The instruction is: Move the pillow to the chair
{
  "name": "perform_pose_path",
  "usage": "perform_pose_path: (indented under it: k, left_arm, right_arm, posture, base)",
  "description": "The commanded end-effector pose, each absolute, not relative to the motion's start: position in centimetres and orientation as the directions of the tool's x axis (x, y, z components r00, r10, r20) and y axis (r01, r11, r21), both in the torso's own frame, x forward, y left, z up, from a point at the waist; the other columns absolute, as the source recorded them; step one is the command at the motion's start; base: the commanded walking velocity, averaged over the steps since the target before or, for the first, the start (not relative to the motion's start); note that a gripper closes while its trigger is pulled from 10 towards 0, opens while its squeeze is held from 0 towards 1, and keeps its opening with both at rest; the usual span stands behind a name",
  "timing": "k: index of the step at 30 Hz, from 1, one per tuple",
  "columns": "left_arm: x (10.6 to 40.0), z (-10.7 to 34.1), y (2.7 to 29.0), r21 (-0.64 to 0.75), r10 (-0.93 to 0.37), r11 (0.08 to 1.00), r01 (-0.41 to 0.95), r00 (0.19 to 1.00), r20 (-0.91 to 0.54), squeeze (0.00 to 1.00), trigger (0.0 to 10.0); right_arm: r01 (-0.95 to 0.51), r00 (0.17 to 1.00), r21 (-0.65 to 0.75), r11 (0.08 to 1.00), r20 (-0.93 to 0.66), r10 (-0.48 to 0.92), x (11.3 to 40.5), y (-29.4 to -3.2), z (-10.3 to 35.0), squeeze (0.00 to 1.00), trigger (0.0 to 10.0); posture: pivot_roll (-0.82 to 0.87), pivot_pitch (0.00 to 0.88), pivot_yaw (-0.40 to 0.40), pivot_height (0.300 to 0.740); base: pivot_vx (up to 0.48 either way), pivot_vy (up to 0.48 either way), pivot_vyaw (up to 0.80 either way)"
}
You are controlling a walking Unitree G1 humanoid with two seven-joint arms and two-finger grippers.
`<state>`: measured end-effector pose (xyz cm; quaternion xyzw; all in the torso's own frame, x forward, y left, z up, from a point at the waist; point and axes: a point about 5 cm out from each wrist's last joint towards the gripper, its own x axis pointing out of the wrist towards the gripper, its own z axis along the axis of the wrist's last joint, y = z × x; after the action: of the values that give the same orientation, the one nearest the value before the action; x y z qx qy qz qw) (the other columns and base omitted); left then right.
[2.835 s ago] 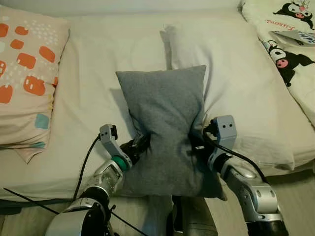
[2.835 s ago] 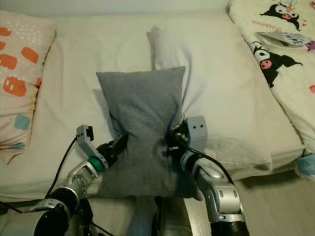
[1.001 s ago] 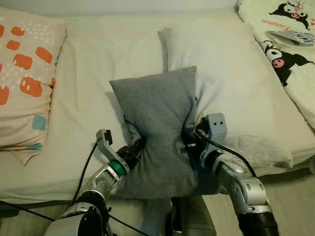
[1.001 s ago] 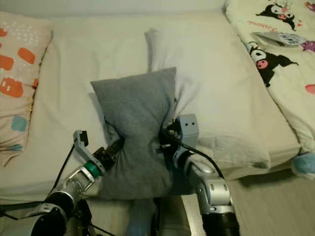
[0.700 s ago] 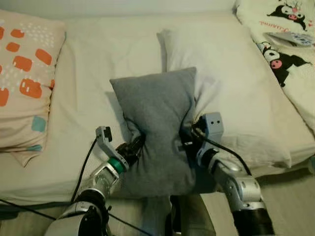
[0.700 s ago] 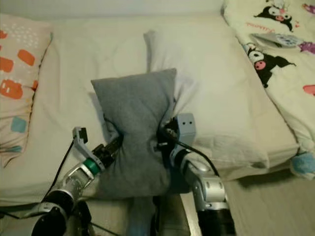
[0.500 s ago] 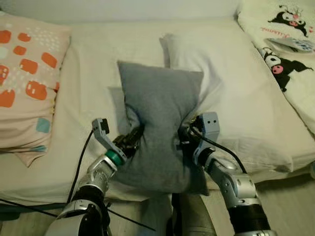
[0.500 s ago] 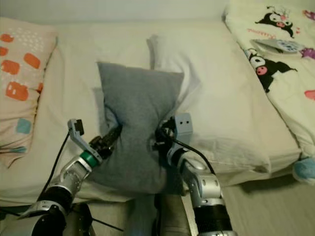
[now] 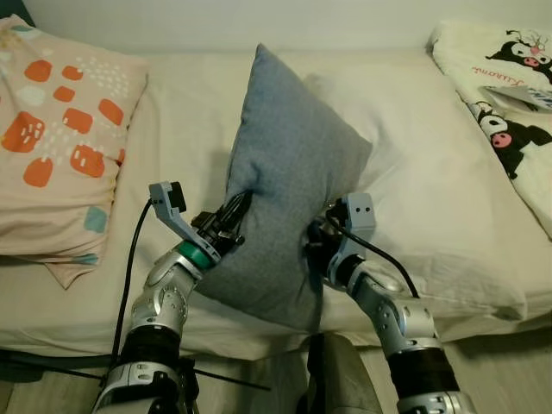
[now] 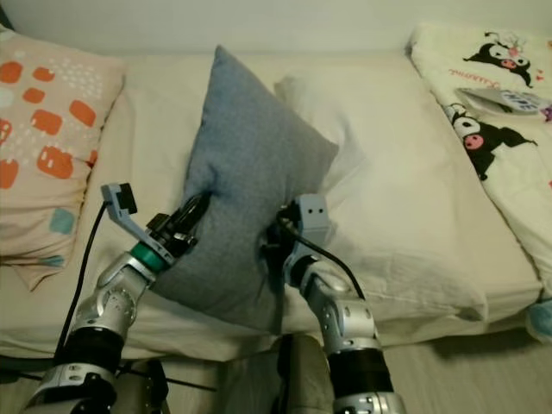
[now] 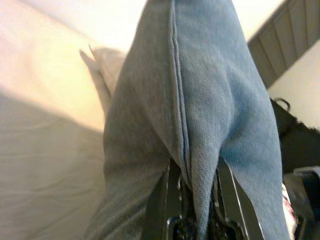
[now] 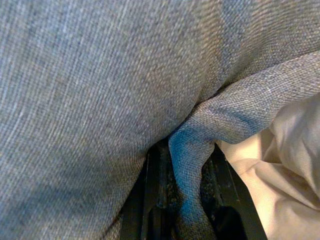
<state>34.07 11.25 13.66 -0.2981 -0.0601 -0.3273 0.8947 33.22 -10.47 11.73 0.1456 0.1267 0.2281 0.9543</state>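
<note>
Left claw [image 9: 231, 213] and right claw [image 9: 316, 244] each clamp an edge of the grey fabric pillow [image 9: 289, 181], tilted above the cream bed [image 9: 172, 138]; a white pillow [image 9: 431, 172] lies behind, an orange-patterned pillow [image 9: 60, 138] well apart.

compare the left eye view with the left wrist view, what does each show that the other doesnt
Left eye view alone: both arms squeezing the grey pillow from either side, the right claw at its right edge, the orange-patterned pillow on the left, the white pillow behind, and the cartoon blanket at the right.

Left wrist view alone: a close look at the pillow's seam pinched between the left claw's two black fingers.

Both: the grey pillow, the left claw shut on its edge, and the cream sheet.
</note>
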Motion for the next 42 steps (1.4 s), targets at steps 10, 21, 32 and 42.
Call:
perform_pose_path:
  k: [10, 21, 32, 42]
  left_arm:
    - [32.3, 13.3, 8.6, -0.44, -0.606, 0.61, 0.659, 0.746, 0.277, 0.0, 0.0]
    - [32.3, 13.4, 9.4, -0.421, -0.554, 0.679, 0.602, 0.796, 0.243, 0.0, 0.0]
    - [33.4, 13.2, 10.7, -0.292, -0.481, 0.821, 0.49, 0.87, 0.108, 0.0, 10.0]
    - [32.7, 13.5, 10.5, -0.071, -0.434, 0.894, 0.442, 0.894, 0.108, 0.0, 10.0]
  right_arm:
    - [-0.46, 0.854, 0.462, 0.758, -0.006, 0.521, 33.7, -7.8, 14.0, 0.0, 0.0]
    - [-0.384, 0.903, 0.469, 0.795, 0.013, 0.429, 33.8, -9.0, 14.0, 0.0, 0.0]
    - [-0.395, 0.908, 0.39, 0.832, 0.03, 0.417, 33.8, -8.7, 14.5, 0.0, 10.0]
    - [-0.386, 0.911, 0.319, 0.865, -0.017, 0.413, 33.3, -7.7, 13.2, 0.0, 10.0]
  posture:
    - [-0.03, 0.006, 0.011, 0.566]
    - [-0.02, 0.0, -0.002, 0.566]
    - [-0.03, 0.0, -0.022, 0.566]
    - [-0.01, 0.0, -0.037, 0.581]
  base:
    - [0.0, 0.0, 0.0]
    - [0.0, 0.0, 0.0]
    - [0.0, 0.0, 0.0]
    - [0.0, 0.0, 0.0]
